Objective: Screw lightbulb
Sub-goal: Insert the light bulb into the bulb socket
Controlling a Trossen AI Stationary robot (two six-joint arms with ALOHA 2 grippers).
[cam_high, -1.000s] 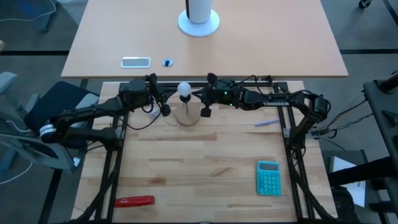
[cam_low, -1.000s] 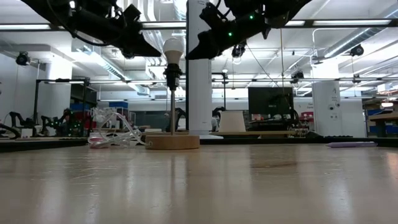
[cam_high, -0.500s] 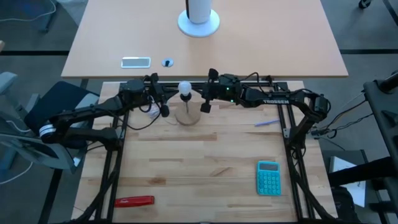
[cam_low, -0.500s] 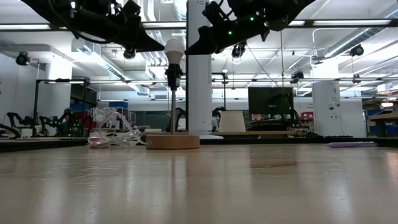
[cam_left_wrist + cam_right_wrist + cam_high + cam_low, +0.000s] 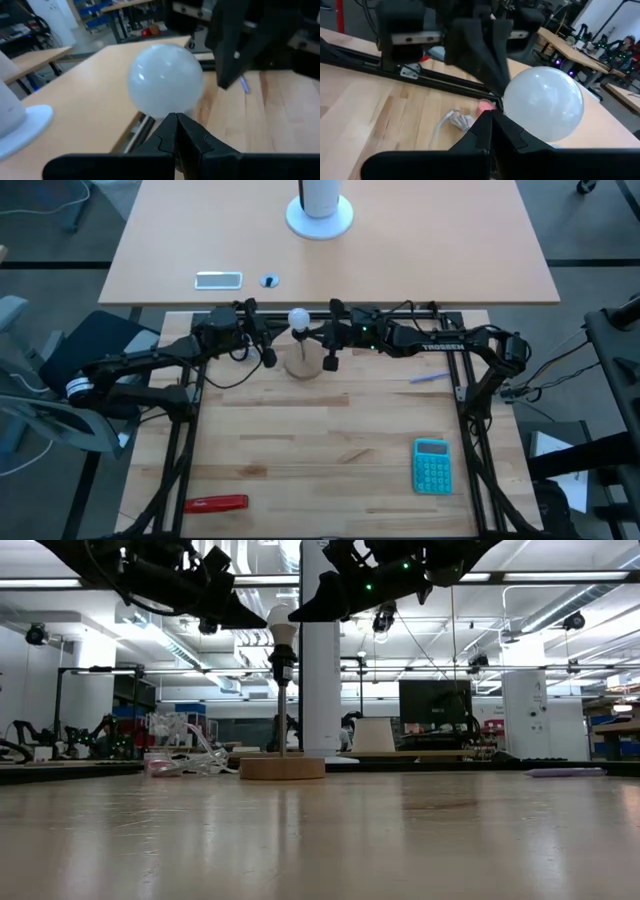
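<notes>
The white lightbulb (image 5: 281, 622) sits in a dark socket on a thin rod that rises from a round wooden disc (image 5: 282, 768) at the table's far middle. It also shows in the high view (image 5: 298, 318). My left gripper (image 5: 282, 332) is shut, its tips at the bulb's left side (image 5: 165, 82). My right gripper (image 5: 314, 333) is shut, its tips at the bulb's right side (image 5: 545, 102). Both stand at bulb height, well above the table. My left gripper's shut fingertips (image 5: 260, 622) lie level against the bulb's left side (image 5: 270, 622), coming from the table's left. My right gripper's shut fingertips (image 5: 298, 612) lie against the bulb's upper right side (image 5: 291, 616), coming level from the table's right. The bulb stays upright in its socket between the two tips.
A clear crumpled wrapper (image 5: 185, 752) lies left of the disc. A pen (image 5: 428, 377) lies toward the far right, a teal calculator (image 5: 432, 464) at the near right, a red tool (image 5: 216, 503) at the near left. A second table with a white base (image 5: 320, 215) stands beyond.
The stand with the bulb has slid a little toward the table's right, staying upright. My right gripper's tip has risen slightly and come closer onto the bulb's upper side. Both grippers have stayed shut.
</notes>
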